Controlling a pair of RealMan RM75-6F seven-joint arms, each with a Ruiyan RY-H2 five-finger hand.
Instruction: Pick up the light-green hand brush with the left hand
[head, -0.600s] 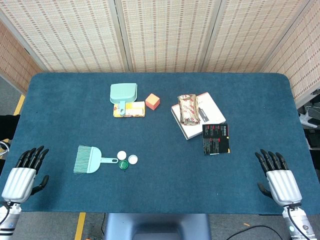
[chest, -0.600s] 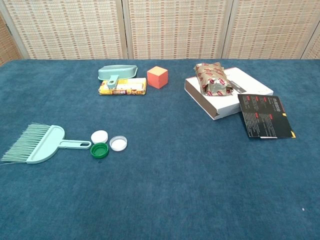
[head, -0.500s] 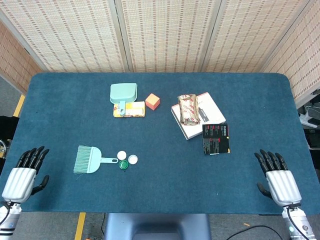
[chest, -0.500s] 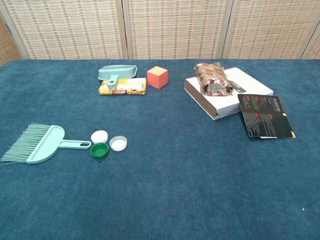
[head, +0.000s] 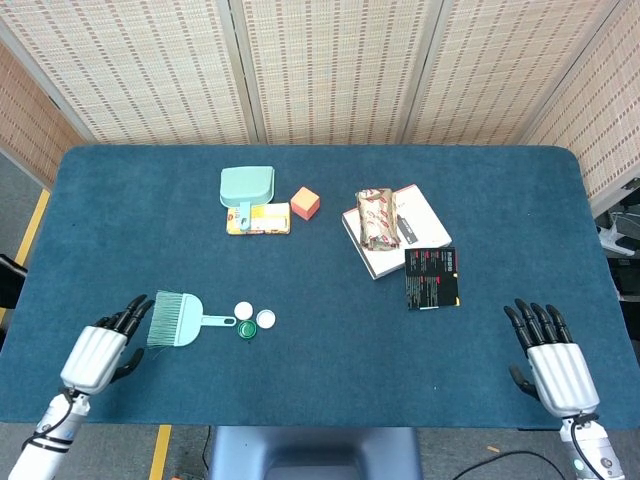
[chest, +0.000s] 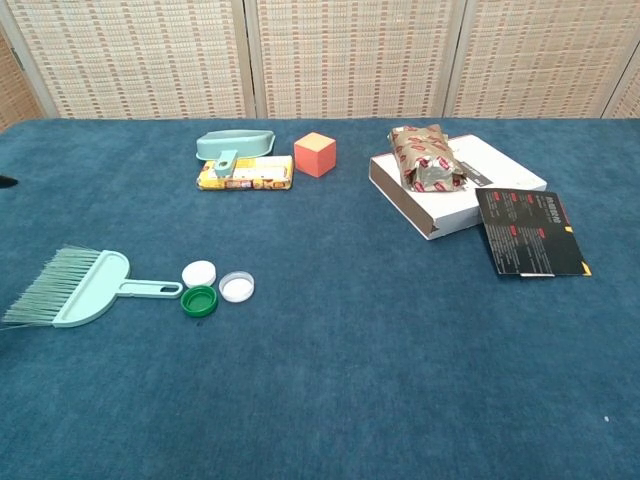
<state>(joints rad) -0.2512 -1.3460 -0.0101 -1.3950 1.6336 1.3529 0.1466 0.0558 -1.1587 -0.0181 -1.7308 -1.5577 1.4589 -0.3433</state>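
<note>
Beside the bristle end of the light-green hand brush (head: 176, 319), low on the near-left part of the blue surface (head: 330, 360), we log the left hand (head: 100, 352): fingers spread and pointing toward the brush, palm holding nothing, fingertips just short of the bristles with a narrow strip of cloth between, so we record no contact. The brush lies flat, bristles away from the centre of the surface and its slim handle pointing toward three bottle caps: a white cap (head: 243, 310) and a green cap (head: 247, 329) just off the handle tip, a second white cap (head: 265, 319) one place beyond. Step in hand, by our judgement: the approach, with the grasp not yet begun. Next move, as we judge it: carry the hand over the brush toward the head or the handle and close the fingers round it while keeping off the caps, which sit close enough to the handle tip to be knocked. Well apart from the brush, on the far right side of the surface, we enter the right hand (head: 553, 364): fingers spread and straight, holding nothing, idle. Beyond the brush toward the back edge: a matching dustpan (head: 247, 187) lying partly on a yellow packet (head: 264, 219), with an orange cube (head: 305, 203) beside them.
</note>
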